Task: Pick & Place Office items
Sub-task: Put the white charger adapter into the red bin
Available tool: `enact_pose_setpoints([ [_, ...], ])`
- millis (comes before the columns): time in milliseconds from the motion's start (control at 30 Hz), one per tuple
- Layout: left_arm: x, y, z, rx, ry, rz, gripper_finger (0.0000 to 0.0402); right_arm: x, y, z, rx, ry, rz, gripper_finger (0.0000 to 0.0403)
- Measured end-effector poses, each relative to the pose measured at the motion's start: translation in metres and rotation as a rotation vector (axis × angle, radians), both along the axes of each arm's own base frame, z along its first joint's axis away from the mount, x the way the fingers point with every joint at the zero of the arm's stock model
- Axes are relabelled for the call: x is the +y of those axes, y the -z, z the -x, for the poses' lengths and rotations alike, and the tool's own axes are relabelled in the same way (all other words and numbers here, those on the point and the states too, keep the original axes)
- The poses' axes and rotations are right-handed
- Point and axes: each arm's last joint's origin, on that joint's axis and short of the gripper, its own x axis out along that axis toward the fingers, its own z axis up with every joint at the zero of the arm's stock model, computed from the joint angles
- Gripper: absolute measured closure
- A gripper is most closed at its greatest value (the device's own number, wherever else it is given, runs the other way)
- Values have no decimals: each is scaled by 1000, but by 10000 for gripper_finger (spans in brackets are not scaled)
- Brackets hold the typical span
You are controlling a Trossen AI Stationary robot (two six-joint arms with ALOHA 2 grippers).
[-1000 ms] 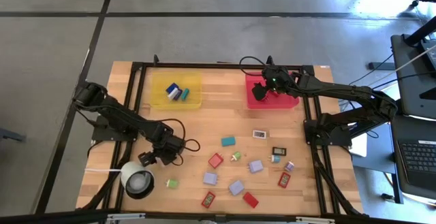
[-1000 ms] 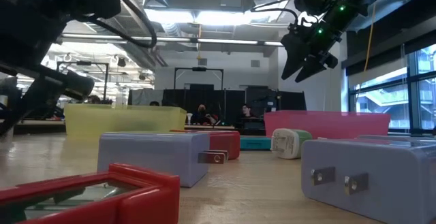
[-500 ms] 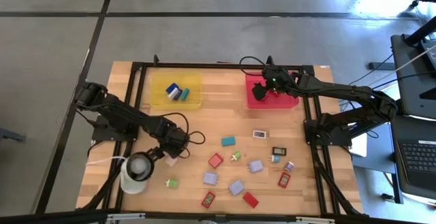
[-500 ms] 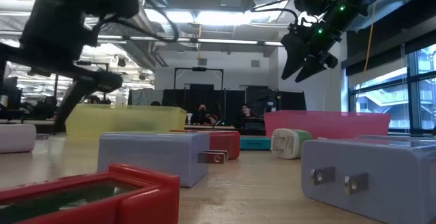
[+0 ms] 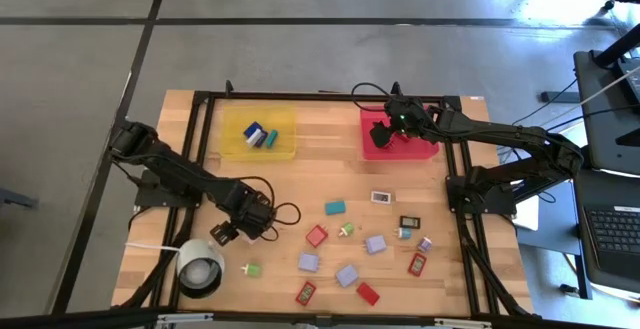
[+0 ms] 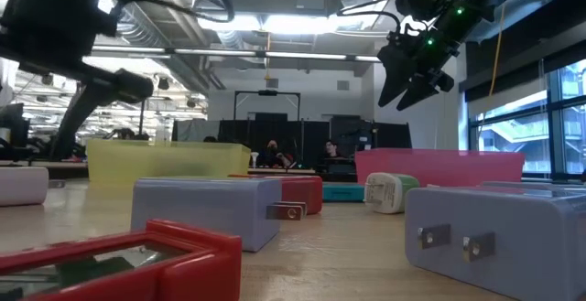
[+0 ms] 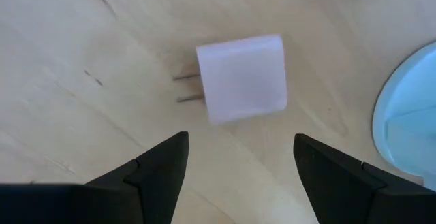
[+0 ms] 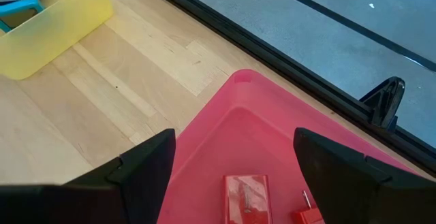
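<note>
The left end effector [image 5: 222, 232] hangs low over the wooden desk [image 5: 310, 169], fingers apart, above a white plug block [image 7: 242, 77] that lies flat between the finger lines. Its two metal prongs point sideways out of one short side, and its long axis runs along the prongs. Just beside it sits the white round cylinder [image 5: 200, 267], whose pale rim is cut off at the edge of the left wrist view.

The right end effector [image 5: 383, 131] hovers over the red tray [image 5: 370, 147] at the desk's far side, fingers spread with nothing between them. Two small red items [image 8: 246, 197] lie in that tray, the second partly cut off. The yellow tray [image 5: 236, 145] holds a few blue and teal pieces [image 5: 258, 136].

The remaining office items [image 5: 350, 249] are scattered flat on the near right half of the desk: red, lilac, teal, white and green blocks, turned every which way. A small green one [image 5: 252, 269] lies apart, near the cylinder.

The desk is pale planks in a black frame on a grey floor. The low view shows a bright workshop hall with ceiling lights and seated people far back; the near lilac plug [image 6: 206, 209] shows its prongs, while the blocks behind it are partly hidden.
</note>
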Motion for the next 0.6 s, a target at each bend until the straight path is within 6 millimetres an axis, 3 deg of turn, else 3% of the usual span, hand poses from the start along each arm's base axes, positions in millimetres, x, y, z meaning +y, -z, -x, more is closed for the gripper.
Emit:
enact_pose_setpoints([
  [300, 5, -8, -6, -39, 126, -26, 139, 0, 0, 0, 0, 0, 0, 101],
  [600, 8, 7, -12, 13, 216, -18, 139, 0, 0, 0, 1, 0, 0, 101],
])
